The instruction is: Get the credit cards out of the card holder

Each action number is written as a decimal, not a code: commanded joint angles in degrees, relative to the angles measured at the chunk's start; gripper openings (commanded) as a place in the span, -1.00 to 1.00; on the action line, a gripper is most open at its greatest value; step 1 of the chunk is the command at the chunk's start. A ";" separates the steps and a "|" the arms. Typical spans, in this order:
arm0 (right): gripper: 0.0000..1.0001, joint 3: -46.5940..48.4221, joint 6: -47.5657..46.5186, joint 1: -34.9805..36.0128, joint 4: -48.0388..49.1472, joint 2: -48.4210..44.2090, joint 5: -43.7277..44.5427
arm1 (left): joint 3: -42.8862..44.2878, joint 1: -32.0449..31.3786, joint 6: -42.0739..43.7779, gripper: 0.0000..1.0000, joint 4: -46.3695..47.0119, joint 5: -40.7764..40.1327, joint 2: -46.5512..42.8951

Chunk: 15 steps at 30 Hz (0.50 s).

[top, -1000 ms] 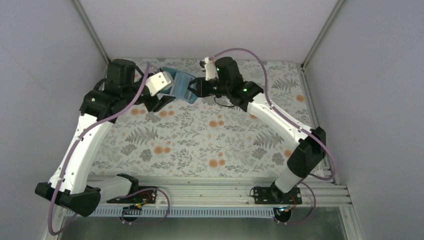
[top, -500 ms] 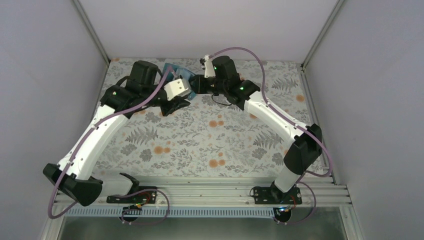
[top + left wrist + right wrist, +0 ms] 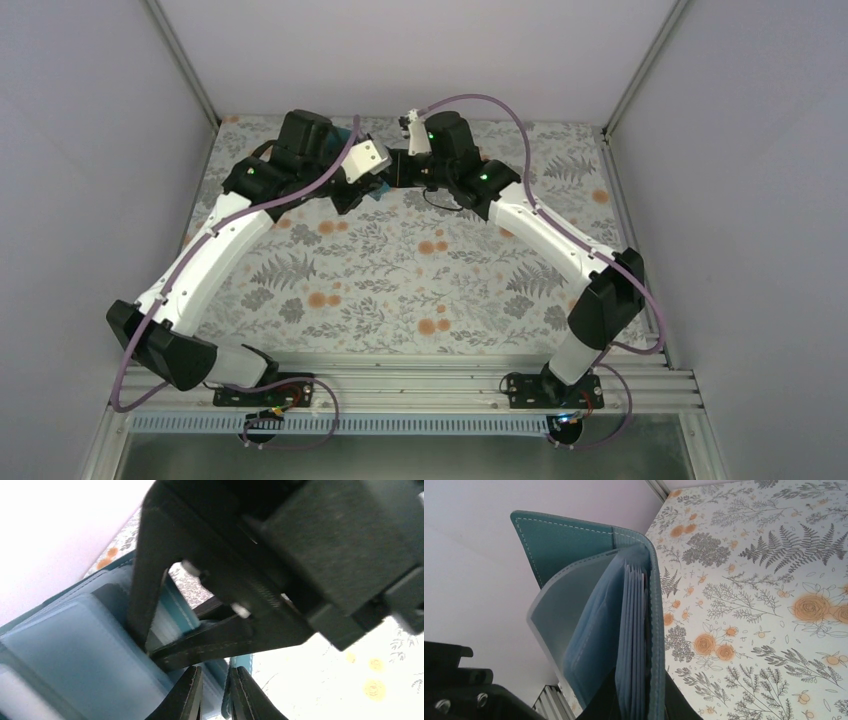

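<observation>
Open card holder (image 3: 574, 545) held upright above the table's (image 3: 400, 290) far edge: right fingers (image 3: 678, 704) clamped on its lower end, left fingers (image 3: 187, 695) nearly closed on a pale-blue inner pocket (image 3: 85, 650).

A robot lab test cell: bare white walls (image 3: 420, 50), aluminium mounting rail (image 3: 420, 385), floral cloth (image 3: 400, 285).

The card holder (image 3: 574, 545) is cut off by the bottom edge in the right wrist view and almost wholly covered by the left arm (image 3: 220, 250) in the top view, with pocket contents indeterminate.
</observation>
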 commanded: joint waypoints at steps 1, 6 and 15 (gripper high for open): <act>-0.92 -0.03 -0.72 0.51 2.34 -3.38 -1.38 | 0.02 -0.08 -1.19 -0.70 2.55 -5.60 -1.06; -0.92 1.06 -1.19 0.57 1.87 -3.45 -3.88 | -1.69 -0.07 1.01 -0.69 2.03 -13.06 -1.12; -0.92 1.20 -2.43 1.13 0.71 -3.42 -5.20 | -2.33 1.39 2.28 -0.70 3.01 -19.86 -3.48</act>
